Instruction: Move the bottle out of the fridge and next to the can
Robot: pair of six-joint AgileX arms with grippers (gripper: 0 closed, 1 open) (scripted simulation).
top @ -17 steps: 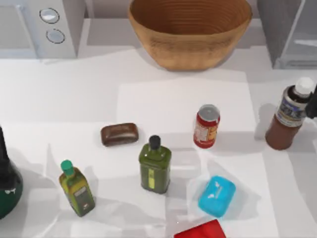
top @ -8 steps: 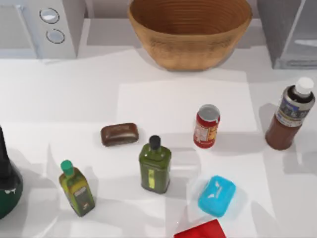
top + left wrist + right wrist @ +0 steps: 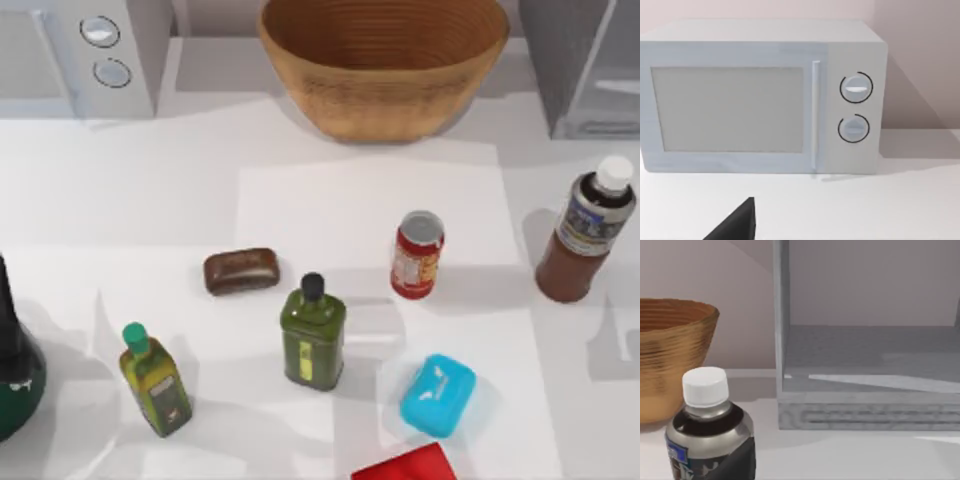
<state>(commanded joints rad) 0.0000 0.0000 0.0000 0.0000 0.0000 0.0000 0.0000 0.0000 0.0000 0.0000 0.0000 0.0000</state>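
The bottle [image 3: 590,232] stands upright on the table at the right side, out of the fridge [image 3: 585,60] and well apart from the can [image 3: 417,254], and I cannot tell if either claw is open or shut. If a claw bumps the tall bottle up high, it could tip over. The path to the can looks free; the blue soap [image 3: 438,395], olive-green bottle [image 3: 313,335] and wicker basket [image 3: 385,60] sit off to the side.
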